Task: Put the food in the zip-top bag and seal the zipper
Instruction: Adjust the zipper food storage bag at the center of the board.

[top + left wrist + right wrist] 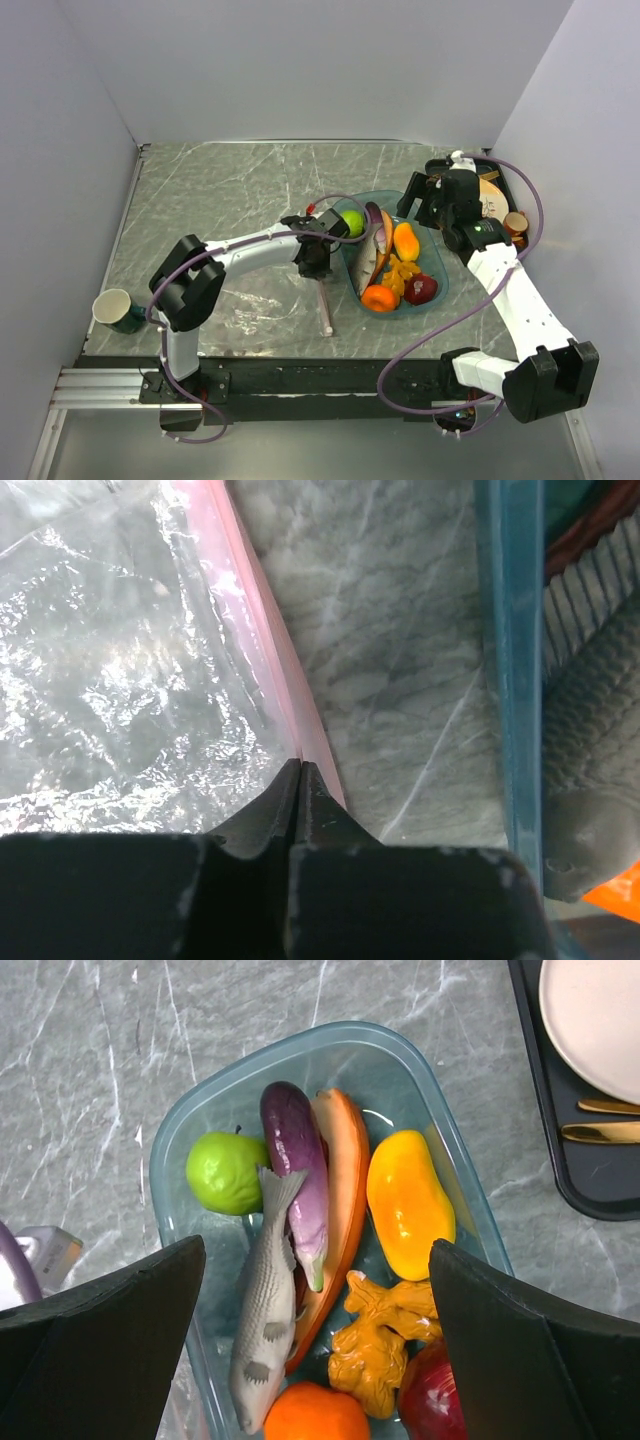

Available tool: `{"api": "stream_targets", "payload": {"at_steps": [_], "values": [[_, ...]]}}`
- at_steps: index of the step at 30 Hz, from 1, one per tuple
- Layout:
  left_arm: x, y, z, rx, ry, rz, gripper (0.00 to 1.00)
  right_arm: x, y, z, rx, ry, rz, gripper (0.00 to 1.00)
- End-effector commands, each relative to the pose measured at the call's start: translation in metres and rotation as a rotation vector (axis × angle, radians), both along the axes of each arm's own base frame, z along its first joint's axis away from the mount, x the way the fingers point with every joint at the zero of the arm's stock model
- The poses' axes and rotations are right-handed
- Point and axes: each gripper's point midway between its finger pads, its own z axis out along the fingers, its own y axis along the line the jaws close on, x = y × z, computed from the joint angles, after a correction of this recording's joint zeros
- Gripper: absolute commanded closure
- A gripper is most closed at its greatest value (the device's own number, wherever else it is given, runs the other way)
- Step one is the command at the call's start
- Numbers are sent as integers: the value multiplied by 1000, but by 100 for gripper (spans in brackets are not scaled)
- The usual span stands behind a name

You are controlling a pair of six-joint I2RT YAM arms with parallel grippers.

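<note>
**Left tool pinched the zipper; food lay to the right, under the open right tool**

The bag [262, 312] lay flat on the desk [200, 200], left of centre, and no food showed inside it. Its zipper [262, 630], the pink strip, formed the bag's right edge, so the mouth faced the tray. The strip's long axis ran near-to-far, roughly along the tray's left rim. The left tool [301, 770] was closed, with its tips pinched partway along the strip and the rest of the strip running away from it both near and far. Whether it caught one lip or both could not be told.

Right of the strip came a narrow band of bare desk, then the tray [395, 1085]. All the food [385, 1345] sat in it, with the lime [225, 1172] and the fish [262, 1305] on the side closest to the bag.

The right tool [318, 1260] hung over the tray with its jaws spread wide, holding nothing. It was clearly the nearer arm to the food.

Judgement: the bag was not yet loaded. The next move depended on the mouth facing right. The left arm needed to lift a lip open, and the right arm needed to pick a piece and carry it left across the gap. If both lips were pinched, the mouth would stay shut.
</note>
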Motion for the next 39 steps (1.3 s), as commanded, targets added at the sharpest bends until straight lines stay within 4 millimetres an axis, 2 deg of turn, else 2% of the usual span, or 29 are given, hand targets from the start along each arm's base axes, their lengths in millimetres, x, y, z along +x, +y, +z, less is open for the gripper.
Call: {"api": "stream_targets", "payload": {"at_steps": [1,6,11,14,16,17,18,20,23,26,29,31,32,33,35,37,39], "values": [[21,7,23,54,-108,-23,99,4,-4,4,1,-30,-11,0],[47,31,26,84,-147,-54,99,7,-2,-5,16,-6,-19,0],[77,53,42,101,-222,-123,99,17,1,-12,32,19,-33,0],[92,58,49,99,-248,-173,99,24,3,-15,43,29,-38,0],[98,58,49,108,-251,-219,99,27,4,-16,51,35,-47,0],[103,53,54,100,-265,-238,99,29,4,-20,51,44,-47,0],[103,48,49,96,-248,-267,99,29,5,-22,51,50,-46,0],[109,40,54,87,-255,-306,99,33,2,-25,46,58,-58,0],[105,26,52,56,-233,-392,99,35,-1,-26,35,67,-68,0],[102,24,52,83,-232,-434,99,37,-4,-26,24,67,-75,0],[101,36,50,130,-228,-406,99,39,-5,-26,26,65,-79,0],[97,42,51,144,-217,-371,94,39,-7,-27,30,68,-80,0],[96,43,50,140,-210,-366,70,40,-6,-27,34,69,-77,0],[95,41,52,120,-211,-335,55,41,-7,-27,38,66,-78,0],[91,34,51,81,-195,-316,57,42,-8,-30,37,72,-81,0],[90,28,50,46,-178,-243,40,44,-10,-29,40,74,-82,0],[87,19,47,5,-157,-194,41,44,-11,-29,35,74,-81,0]]}}
